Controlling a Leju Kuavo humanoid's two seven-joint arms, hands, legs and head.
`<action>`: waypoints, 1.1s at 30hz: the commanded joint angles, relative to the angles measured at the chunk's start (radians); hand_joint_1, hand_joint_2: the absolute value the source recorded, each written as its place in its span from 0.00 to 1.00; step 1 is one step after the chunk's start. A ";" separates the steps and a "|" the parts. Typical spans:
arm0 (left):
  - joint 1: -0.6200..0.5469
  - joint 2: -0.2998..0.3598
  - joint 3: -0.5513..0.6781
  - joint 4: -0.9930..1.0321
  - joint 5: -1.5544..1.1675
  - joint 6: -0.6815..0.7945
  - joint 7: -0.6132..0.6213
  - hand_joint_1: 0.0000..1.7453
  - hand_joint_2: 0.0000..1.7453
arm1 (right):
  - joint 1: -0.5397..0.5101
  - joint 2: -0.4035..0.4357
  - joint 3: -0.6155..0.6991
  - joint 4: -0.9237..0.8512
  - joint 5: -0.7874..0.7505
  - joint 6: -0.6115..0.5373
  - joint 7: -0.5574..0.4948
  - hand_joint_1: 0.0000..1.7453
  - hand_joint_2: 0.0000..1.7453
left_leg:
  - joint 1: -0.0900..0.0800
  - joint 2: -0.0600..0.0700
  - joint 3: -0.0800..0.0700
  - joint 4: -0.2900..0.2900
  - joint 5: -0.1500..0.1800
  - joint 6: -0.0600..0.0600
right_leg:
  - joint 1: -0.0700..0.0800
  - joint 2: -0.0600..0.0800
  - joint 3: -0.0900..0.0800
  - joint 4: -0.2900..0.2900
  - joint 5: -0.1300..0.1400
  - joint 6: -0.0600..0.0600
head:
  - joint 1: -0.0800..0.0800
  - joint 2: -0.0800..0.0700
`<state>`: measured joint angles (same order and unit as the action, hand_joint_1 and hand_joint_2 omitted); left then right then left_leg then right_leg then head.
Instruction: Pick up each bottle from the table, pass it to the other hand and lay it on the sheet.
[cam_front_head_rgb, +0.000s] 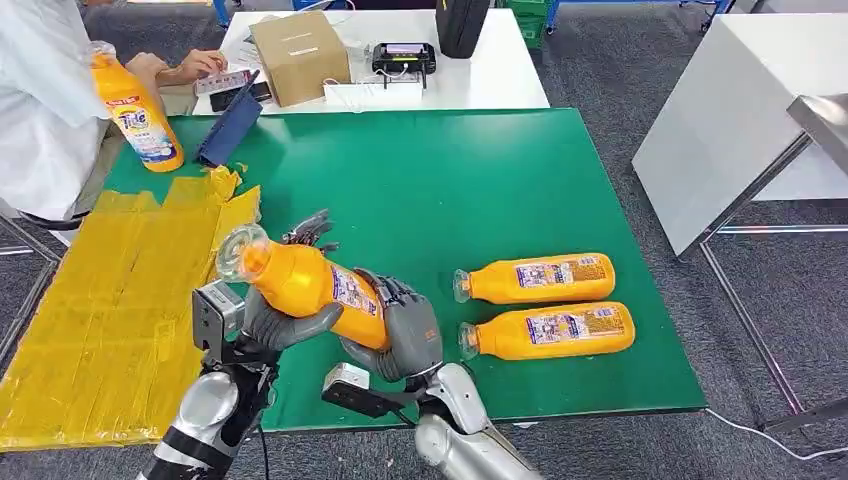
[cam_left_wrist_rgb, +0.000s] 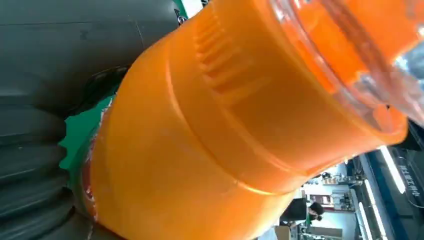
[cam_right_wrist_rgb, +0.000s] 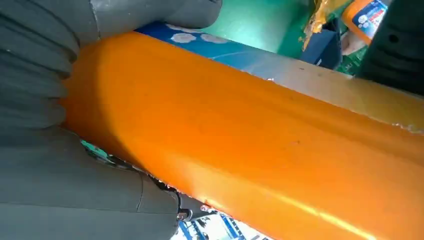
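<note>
Orange bottle gripped jointly, neck end wrapped by left hand, base end clasped by right hand, apparently mid-handover; yellow sheet lies just beyond left hand

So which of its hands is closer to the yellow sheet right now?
Left. The left hand grips the held bottle near its cap end, just beside the yellow sheet's edge. The right hand holds the bottle's base, farther out over the green table.
</note>
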<state>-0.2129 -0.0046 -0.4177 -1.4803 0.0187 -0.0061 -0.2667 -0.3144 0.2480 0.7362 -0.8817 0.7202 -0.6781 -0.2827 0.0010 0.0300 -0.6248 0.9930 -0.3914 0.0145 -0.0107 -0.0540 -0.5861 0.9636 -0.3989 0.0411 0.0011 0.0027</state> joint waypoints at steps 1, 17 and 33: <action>-0.077 -0.009 -0.015 0.096 -0.008 0.009 0.014 1.00 1.00 | -0.008 -0.019 0.117 0.051 0.019 -0.016 -0.030 1.00 1.00 | 0.001 -0.005 0.005 0.000 -0.002 -0.001 | 0.000 0.001 0.006 0.000 -0.003 -0.002 | 0.000 0.000; -0.080 0.026 0.030 -0.008 -0.324 0.338 0.007 1.00 1.00 | 0.146 -0.106 -0.099 -0.271 -0.396 0.150 -0.150 0.00 1.00 | 0.001 -0.005 0.001 0.000 -0.001 -0.001 | 0.001 -0.001 0.002 0.000 -0.002 -0.001 | 0.000 0.000; -0.221 0.211 0.043 0.101 -1.589 0.555 0.670 1.00 1.00 | 0.388 -0.100 -0.420 -0.814 -0.456 0.180 -0.189 0.00 1.00 | 0.001 -0.006 0.002 0.002 -0.003 -0.001 | 0.000 0.002 0.004 0.002 -0.004 -0.002 | 0.000 0.000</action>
<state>-0.2895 0.0187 -0.3379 -1.4996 -1.3558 0.5676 0.0772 -0.0064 0.1614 0.4886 -1.4448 0.2720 -0.4902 -0.4582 0.0006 0.0292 -0.6270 0.9930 -0.3915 0.0143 -0.0108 -0.0552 -0.5873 0.9636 -0.3985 0.0413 0.0008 0.0027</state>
